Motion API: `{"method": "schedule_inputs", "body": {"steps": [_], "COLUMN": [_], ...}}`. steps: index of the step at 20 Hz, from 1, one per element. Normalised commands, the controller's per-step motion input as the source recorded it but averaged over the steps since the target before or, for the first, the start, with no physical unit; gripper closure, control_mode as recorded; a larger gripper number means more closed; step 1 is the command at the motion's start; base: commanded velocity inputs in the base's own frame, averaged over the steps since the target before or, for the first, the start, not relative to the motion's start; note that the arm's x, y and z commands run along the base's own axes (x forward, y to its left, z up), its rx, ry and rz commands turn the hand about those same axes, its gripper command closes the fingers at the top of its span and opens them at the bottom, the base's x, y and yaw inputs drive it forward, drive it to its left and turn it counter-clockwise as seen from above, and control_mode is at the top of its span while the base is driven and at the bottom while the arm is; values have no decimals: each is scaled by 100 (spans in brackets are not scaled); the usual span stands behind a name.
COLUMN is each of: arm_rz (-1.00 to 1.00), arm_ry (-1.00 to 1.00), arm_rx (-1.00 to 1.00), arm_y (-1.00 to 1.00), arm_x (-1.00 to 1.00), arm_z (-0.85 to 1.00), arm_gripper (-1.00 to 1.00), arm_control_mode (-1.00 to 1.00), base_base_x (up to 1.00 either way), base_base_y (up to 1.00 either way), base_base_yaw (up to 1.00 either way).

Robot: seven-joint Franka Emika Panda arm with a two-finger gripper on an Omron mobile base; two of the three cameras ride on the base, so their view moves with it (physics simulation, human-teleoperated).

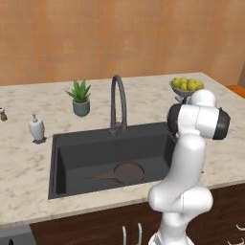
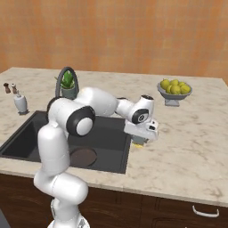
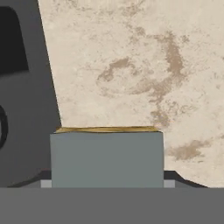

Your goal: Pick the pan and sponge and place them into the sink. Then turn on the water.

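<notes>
The dark round pan (image 1: 127, 173) (image 2: 83, 156) lies flat on the floor of the sink (image 1: 62, 158) (image 2: 26, 133), its thin handle pointing left. My gripper (image 2: 139, 139) (image 3: 107, 181) reaches down to the counter just right of the sink's right rim. It is shut on the sponge (image 3: 107, 159), whose grey-blue face is toward the hand camera, with a yellow edge along the top. A bit of yellow sponge (image 2: 139, 144) shows under the hand. The arched faucet (image 1: 118, 103) (image 2: 67, 78) stands behind the basin, with no stream falling.
A bowl of lemons (image 1: 187, 86) (image 2: 174, 89) stands at the back right of the counter. A potted plant (image 1: 80, 98) (image 2: 67, 84) and a white soap dispenser (image 1: 36, 129) (image 2: 20, 103) stand to the left of the faucet. Small shakers (image 2: 10, 87) stand at the far left.
</notes>
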Motion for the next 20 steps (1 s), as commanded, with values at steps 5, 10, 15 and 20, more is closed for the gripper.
{"method": "schedule_inputs", "body": {"steps": [5,10,15,20], "arm_rz": [4,12,7,1], "arm_ry": [8,21,14,4], "arm_rx": [0,0,-4,-1], "arm_y": [100,100,92,2], "arm_x": [-9,-17,-2,0], "arm_z": [33,-1,-30,-14], "arm_gripper": [100,100,100,100], "arm_control_mode": [-100,-100,-100,-100], "base_base_x": [0,0,0,0], "base_base_y": [0,0,0,0], "base_base_yaw": [0,0,0,0]}}
